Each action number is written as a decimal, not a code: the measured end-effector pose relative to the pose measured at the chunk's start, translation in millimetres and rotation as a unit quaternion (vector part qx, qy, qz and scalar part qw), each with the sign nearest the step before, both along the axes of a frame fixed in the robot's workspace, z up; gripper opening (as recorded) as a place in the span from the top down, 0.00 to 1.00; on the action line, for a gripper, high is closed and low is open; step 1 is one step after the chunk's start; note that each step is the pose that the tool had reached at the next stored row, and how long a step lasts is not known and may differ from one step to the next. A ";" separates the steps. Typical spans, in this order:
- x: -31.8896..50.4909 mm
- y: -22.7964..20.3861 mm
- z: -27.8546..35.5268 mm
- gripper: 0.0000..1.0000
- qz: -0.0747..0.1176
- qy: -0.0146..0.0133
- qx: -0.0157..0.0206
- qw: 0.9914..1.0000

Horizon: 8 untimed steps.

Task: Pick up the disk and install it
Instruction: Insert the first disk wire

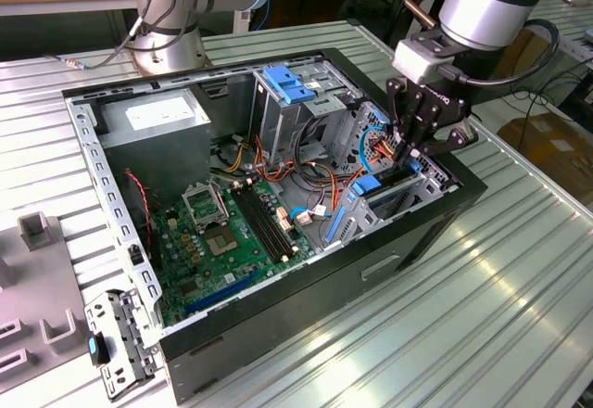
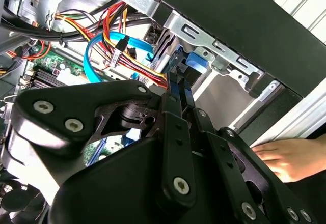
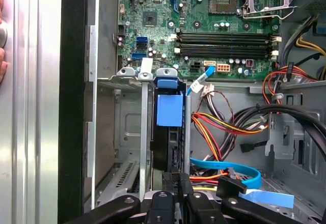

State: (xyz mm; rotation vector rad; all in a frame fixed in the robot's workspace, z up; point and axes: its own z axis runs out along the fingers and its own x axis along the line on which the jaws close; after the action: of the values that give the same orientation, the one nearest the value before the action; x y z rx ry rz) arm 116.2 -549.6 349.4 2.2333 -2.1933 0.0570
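The disk (image 3: 169, 110) stands on edge in a slot of the grey drive cage (image 3: 144, 132) at the case's front end, its blue carrier (image 1: 372, 185) facing the motherboard. In the second wrist view the blue carrier (image 2: 196, 64) sits just beyond my fingertips. My gripper (image 1: 409, 153) hangs over that cage from above. Its fingers (image 3: 179, 182) are drawn together at the disk's near end, with the tips (image 2: 179, 84) against the edge. Whether any part of the carrier is pinched between them cannot be told.
The open computer case (image 1: 426, 232) lies on a slatted metal table (image 1: 519, 287). Coloured cables (image 3: 219, 124) and a blue data cable (image 3: 224, 165) crowd beside the cage. A blue clip (image 1: 290, 84) tops another cage. A person's hand (image 2: 290, 158) rests on the table beside the case.
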 end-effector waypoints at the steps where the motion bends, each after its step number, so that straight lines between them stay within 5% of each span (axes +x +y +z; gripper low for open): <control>1: -0.2 0.0 -0.1 0.84 0.000 0.000 0.000 1.000; 8: -0.8 0.0 -1.6 0.84 0.000 0.000 0.000 1.000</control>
State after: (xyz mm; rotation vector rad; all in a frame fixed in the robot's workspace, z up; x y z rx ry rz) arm 115.4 -549.6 347.8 2.2327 -2.1940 0.0569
